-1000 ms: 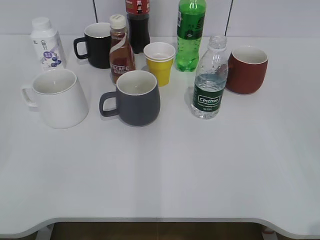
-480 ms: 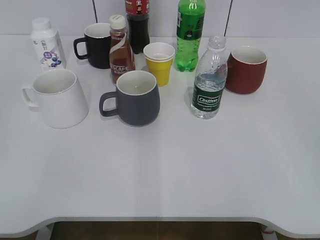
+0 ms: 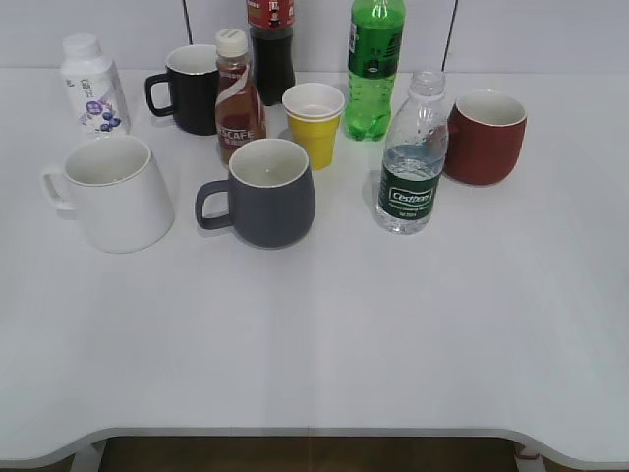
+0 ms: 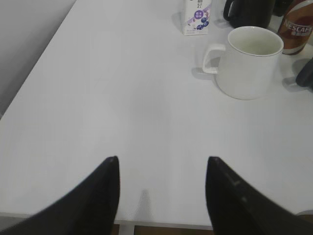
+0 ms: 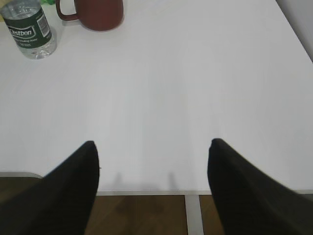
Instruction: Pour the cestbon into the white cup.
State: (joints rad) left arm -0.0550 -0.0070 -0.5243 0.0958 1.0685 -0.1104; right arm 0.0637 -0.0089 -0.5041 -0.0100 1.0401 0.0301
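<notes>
The cestbon (image 3: 411, 157), a clear ribbed bottle with a dark green label and no cap, stands upright at the table's middle right; it also shows in the right wrist view (image 5: 29, 30) at the top left. The white cup (image 3: 113, 194), a large mug with its handle to the left, stands at the left; it also shows in the left wrist view (image 4: 247, 61). My left gripper (image 4: 162, 169) is open and empty over the table's front left edge. My right gripper (image 5: 152, 154) is open and empty over the front right edge. Neither gripper shows in the exterior view.
A dark grey mug (image 3: 265, 192), a yellow paper cup (image 3: 314, 123), a brown Nescafe bottle (image 3: 238, 98), a black mug (image 3: 190, 88), a green soda bottle (image 3: 373, 64), a dark cola bottle (image 3: 271, 44), a red-brown mug (image 3: 485, 138) and a small white bottle (image 3: 90, 87) stand on the white table (image 3: 324, 324).
</notes>
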